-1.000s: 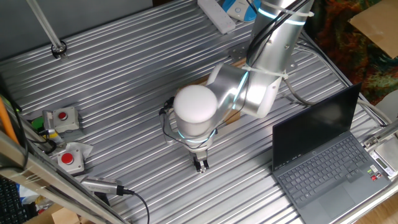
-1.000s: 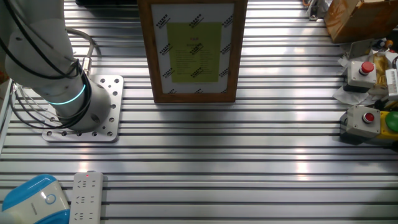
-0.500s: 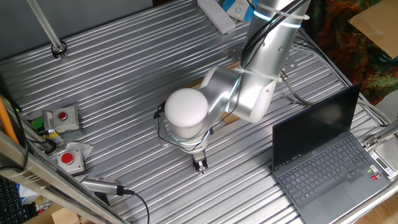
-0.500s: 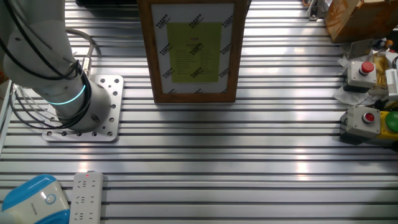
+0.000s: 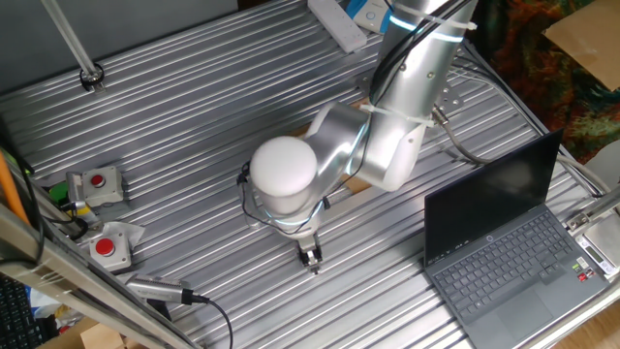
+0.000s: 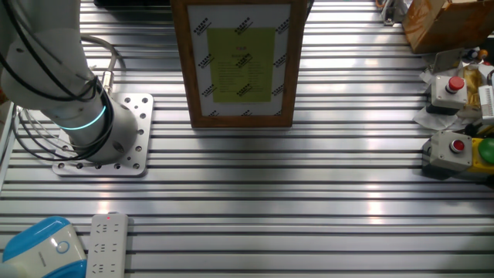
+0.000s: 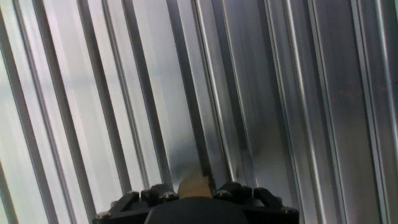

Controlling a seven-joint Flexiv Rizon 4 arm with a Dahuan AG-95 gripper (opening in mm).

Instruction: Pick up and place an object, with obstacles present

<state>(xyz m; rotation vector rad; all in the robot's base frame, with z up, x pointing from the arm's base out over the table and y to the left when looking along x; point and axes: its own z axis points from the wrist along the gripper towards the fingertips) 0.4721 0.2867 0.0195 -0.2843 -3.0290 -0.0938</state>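
In the hand view a tiny tan wooden cube (image 7: 196, 185) sits between the dark jaws at the bottom edge, low over the ribbed metal table (image 7: 261, 93). In one fixed view my gripper (image 5: 311, 257) points down just above the table, with its fingers partly open. The cube is too small to make out there. The arm's white elbow (image 5: 284, 174) hides most of the obstacles, and only brown bar ends (image 5: 362, 183) peek out behind it. In the other fixed view a wood-framed panel (image 6: 241, 62) stands near the arm base (image 6: 100, 135). The gripper is out of sight there.
In the fixed view that shows my gripper, an open black laptop (image 5: 504, 242) sits at the right. Two red-button boxes (image 5: 95, 182) (image 5: 108, 247) and a cabled tool (image 5: 160, 289) lie at the left. A power strip (image 5: 337, 21) lies at the far edge by the base.
The arm's elbow has swung slightly left and toward the front. The gripper has stayed almost in place over the table, now partly open.
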